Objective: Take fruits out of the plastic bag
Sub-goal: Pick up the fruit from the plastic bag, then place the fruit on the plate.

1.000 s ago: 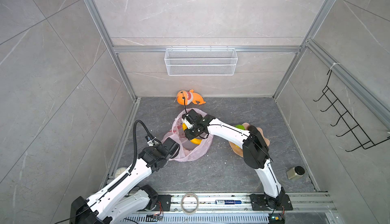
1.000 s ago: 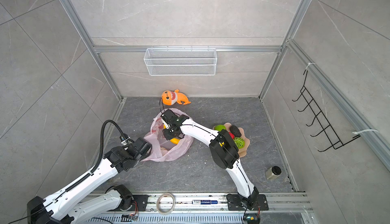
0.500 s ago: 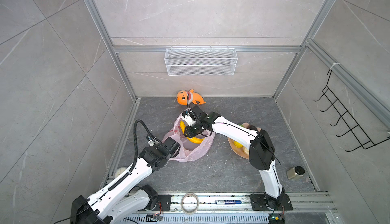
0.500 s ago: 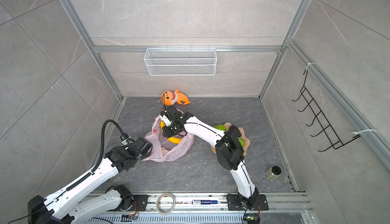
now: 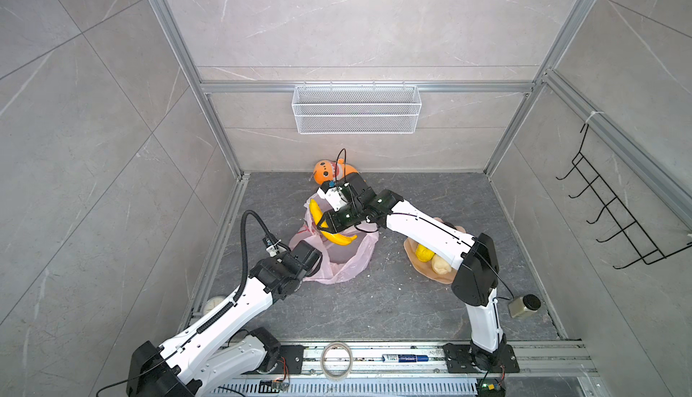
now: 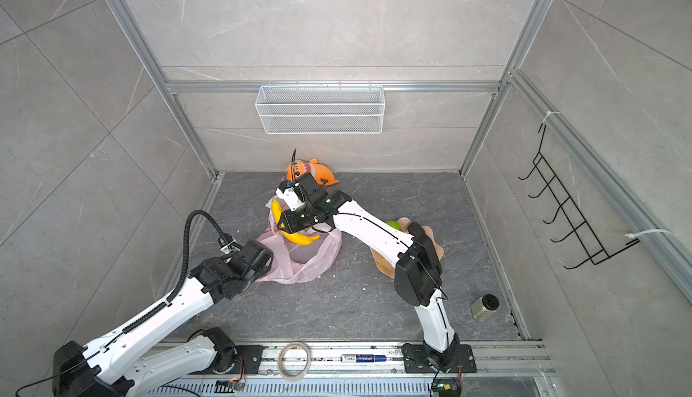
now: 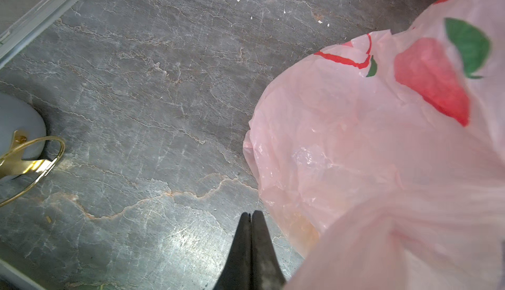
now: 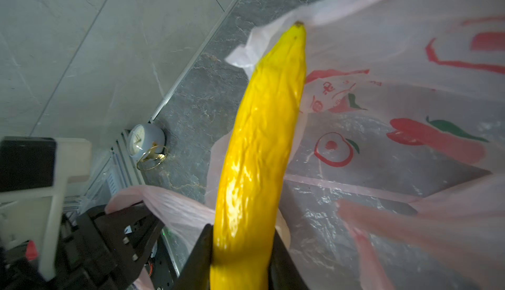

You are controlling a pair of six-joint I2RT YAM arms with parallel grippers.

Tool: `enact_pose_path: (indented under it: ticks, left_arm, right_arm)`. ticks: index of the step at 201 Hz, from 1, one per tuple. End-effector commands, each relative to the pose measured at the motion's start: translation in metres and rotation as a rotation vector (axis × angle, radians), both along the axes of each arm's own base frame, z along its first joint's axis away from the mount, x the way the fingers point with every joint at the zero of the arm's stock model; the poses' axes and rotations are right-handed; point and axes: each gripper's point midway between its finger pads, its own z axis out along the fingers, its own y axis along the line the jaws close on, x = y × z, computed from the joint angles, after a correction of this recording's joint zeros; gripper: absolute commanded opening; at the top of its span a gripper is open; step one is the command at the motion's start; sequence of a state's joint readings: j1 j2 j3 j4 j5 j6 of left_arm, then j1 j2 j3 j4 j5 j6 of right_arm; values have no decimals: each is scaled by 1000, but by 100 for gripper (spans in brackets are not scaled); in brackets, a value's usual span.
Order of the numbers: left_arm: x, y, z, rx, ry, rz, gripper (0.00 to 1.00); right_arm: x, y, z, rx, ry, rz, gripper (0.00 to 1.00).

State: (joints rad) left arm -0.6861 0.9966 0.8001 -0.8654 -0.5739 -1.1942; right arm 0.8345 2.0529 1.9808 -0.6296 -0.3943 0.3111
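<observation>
Partly, right hand (image 5: pixel 325 224) hides banana (image 5: pixel 341 239); plastic bag (image 7: pixel 355 143) blurs beside left hand (image 7: pixel 250 219).

The banana (image 5: pixel 339 238) has been lifted out of the bag (image 5: pixel 348 260) and is now held above its mouth, where earlier only a yellow patch was seen inside it. The right gripper (image 5: pixel 325 224), clamped on it, has been raised above the bag.
</observation>
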Motion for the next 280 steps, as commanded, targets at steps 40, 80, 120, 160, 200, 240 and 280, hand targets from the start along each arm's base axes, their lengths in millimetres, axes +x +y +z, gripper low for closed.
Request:
enact_pose_path:
  ticks: [40, 80, 120, 160, 200, 240, 280]
  left_arm:
    - [6, -3, 10, -14, -41, -10, 0]
    - [9, -5, 10, -17, -50, -22, 0]
    - [14, -12, 8, -21, -49, -43, 0]
    - [16, -13, 9, -24, -55, -54, 0]
    - [18, -15, 12, -29, -70, -63, 0]
    - [19, -18, 12, -34, -71, -71, 0]
    - [20, -19, 13, -39, -75, -74, 0]
  right_arm:
    - [-16, -4, 70, 167, -2, 28, 26]
    - [-6, -55, 80, 126, -59, -100, 26]
    - [11, -134, 77, 66, -75, -276, 26]
    - [23, -210, 58, -50, -96, -473, 26]
    - [25, -271, 43, -98, -77, -645, 26]
    - [17, -314, 13, -160, -10, -771, 26]
    - [9, -349, -22, -203, 60, -889, 26]
